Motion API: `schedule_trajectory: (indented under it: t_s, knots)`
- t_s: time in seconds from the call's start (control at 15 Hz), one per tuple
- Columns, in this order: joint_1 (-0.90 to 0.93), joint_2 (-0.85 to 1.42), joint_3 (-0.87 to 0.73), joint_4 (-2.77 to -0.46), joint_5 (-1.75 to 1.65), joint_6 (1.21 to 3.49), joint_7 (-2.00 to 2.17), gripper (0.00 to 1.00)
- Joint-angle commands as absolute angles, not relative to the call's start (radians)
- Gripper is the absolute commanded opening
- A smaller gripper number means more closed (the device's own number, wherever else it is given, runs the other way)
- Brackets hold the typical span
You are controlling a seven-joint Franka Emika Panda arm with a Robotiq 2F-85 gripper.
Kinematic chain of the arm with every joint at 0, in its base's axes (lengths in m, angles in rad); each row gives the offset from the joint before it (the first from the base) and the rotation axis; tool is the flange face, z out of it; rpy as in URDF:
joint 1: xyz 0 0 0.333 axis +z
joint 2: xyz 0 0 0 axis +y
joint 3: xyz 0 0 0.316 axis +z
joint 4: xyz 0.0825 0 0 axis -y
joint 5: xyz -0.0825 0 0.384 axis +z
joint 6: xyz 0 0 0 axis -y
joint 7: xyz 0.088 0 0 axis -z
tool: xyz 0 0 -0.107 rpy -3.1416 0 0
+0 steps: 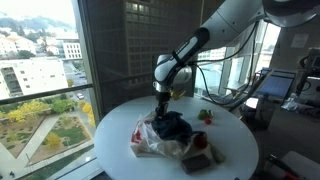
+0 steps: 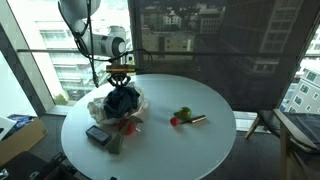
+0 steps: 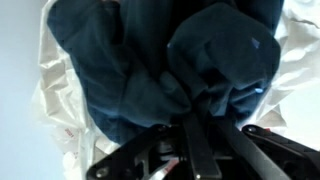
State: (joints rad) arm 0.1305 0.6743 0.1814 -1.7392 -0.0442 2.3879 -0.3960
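Right at the middle of things sits a blue cloth [image 1: 172, 127] [image 2: 122, 100] [image 3: 130, 70], crumpled into a dark heap. The gripper [image 1: 162, 98] [image 2: 120, 76] [image 3: 192, 118] stands straight above the cloth and reaches down into its top. In the wrist view the fingers [image 3: 196, 145] are drawn close together, and a fold of the cloth is bunched and pinched between their tips, so they grip the cloth. The rest of the cloth spreads out around that pinched fold and fills most of that view.

Under the cloth lies a crinkled clear plastic bag [image 1: 148, 142] [image 2: 100, 104] [image 3: 60, 110], whose edges show all around the cloth. Both rest on a round white counter [image 1: 232, 135] [image 2: 190, 152], with the cloth off to one side of its middle, toward the window.

Just beside the cloth, at the edge of the bag, lies a flat dark box [image 1: 200, 158] [image 2: 97, 134]. A small red thing [image 1: 198, 142] [image 2: 127, 127] lies between the box and the cloth; what it is cannot be told. Well apart from the cloth, on the bare part of the counter, lie a green fruit and a smaller red one [image 1: 205, 115] [image 2: 181, 116], with a short bar [image 2: 198, 119] just beside them on the side away from the cloth.
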Motion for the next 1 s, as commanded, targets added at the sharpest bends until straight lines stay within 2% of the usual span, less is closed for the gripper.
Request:
schedule_trajectory:
  t_s: [0.0, 0.4, 0.47, 0.53, 0.67, 0.93]
  knots:
    - [0.133, 0.795, 0.167, -1.648, -0.094, 2.403, -0.401, 0.03]
    - [0.11, 0.879, 0.214, -1.58, -0.07, 2.334, -0.443, 0.04]
    - [0.111, 0.878, 0.218, -1.573, -0.07, 2.326, -0.443, 0.08]
    - [0.118, 0.861, 0.212, -1.579, -0.077, 2.33, -0.429, 0.36]
    - [0.127, 0.819, 0.201, -1.595, -0.078, 2.335, -0.389, 0.44]
    - [0.102, 0.693, 0.219, -1.69, -0.043, 2.355, -0.355, 0.74]
